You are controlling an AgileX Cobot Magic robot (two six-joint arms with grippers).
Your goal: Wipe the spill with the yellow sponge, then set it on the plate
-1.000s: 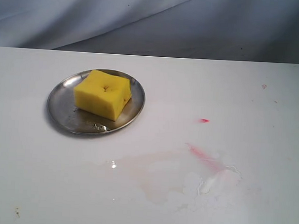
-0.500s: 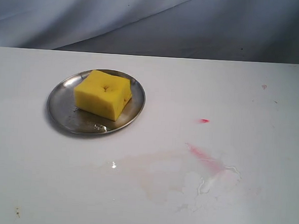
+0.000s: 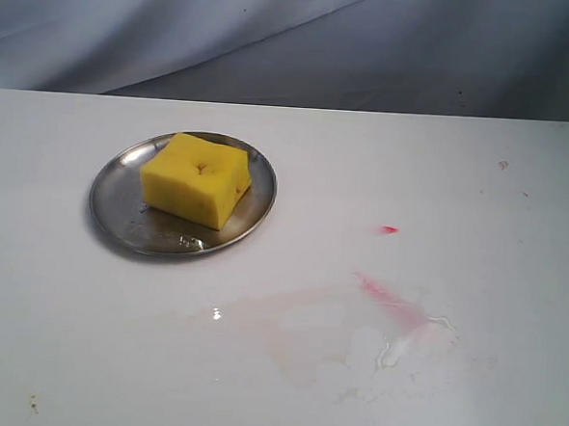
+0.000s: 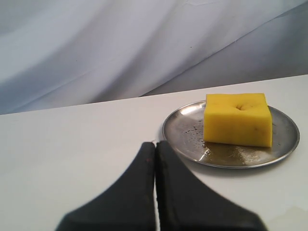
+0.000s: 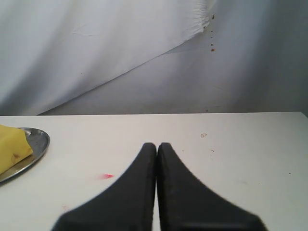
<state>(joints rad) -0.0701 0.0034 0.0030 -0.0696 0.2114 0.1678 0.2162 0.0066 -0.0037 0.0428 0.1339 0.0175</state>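
At ten o'clock on the white surface (image 3: 481, 167), the yellow sponge (image 3: 195, 179) sits flat on the plate (image 3: 115, 212). A pale wet smear (image 3: 354, 348) with a pink streak lies at five o'clock from the plate. Left fingers (image 4: 137, 192) and right fingers (image 5: 137, 192) are each pressed tight together, holding nothing.

Seen on left gripper (image 4: 155, 144): two matte black fingers (image 4: 130, 192), wedge-shaped, broad at base, tapering to blunt rounded tips; thin pale seam between them. On right gripper (image 5: 157, 145): same matte black pair, same taper, smooth plain faces, base edges blurred close to lens.
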